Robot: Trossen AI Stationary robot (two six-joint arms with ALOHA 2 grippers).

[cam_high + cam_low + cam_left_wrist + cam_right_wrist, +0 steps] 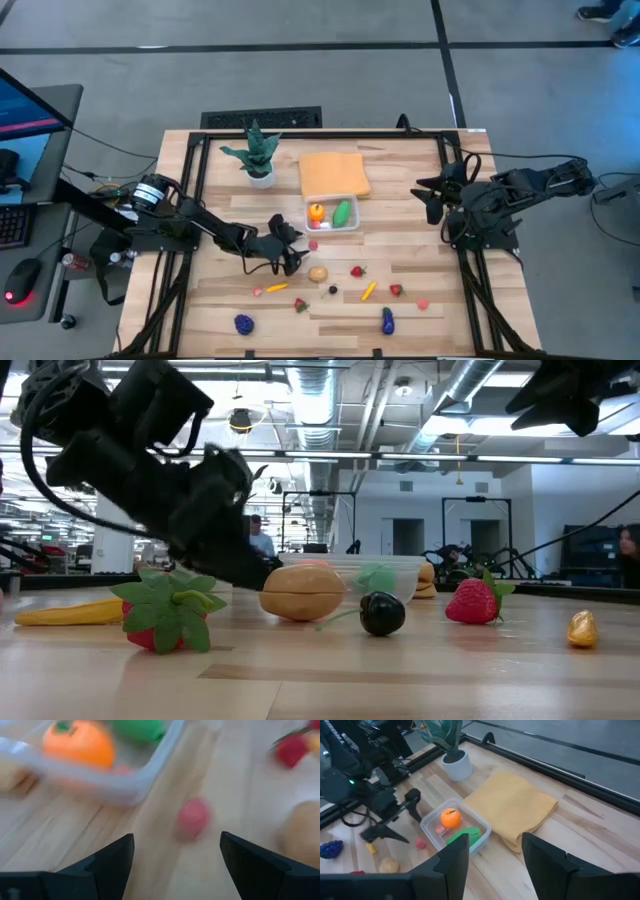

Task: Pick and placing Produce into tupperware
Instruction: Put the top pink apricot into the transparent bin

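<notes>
While the left gripper [175, 852] hovers wide open and empty over the wooden table [440, 290], a small pink toy fruit [192, 817] lies just beyond its fingertips, with the clear rectangular plastic tupperware [145, 775] holding orange and green produce farther on.

Clear tupperware [333, 226] holds an orange fruit [317, 212] and a green one [342, 212]; cloth [333, 173] is orange, grapes [244, 323] purple, strawberry [474, 601] red.
</notes>
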